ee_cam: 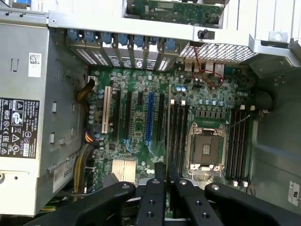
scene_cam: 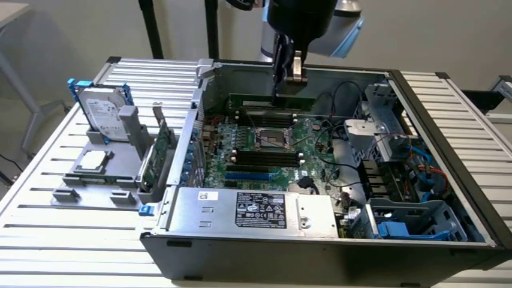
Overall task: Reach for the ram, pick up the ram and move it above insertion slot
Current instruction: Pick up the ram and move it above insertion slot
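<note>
Pincer holding the ram over the open computer case

The pincer (scene_cam: 286,75) hangs inside the case (scene_cam: 448,132), its fingers (ee_cam: 160,188) pressed together on the ram (scene_cam: 270,101), which stands on edge just under it, above the motherboard (ee_cam: 141,117). The CPU socket (scene_cam: 270,139) lies below and a little nearer, with the memory slots (ee_cam: 237,141) beside it.

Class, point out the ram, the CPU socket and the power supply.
ram (scene_cam: 269,102), exterior view, green face below the gripper.
CPU socket (ee_cam: 205,149), wrist view, centre of socket.
power supply (scene_cam: 252,210), exterior view, its label.
</note>
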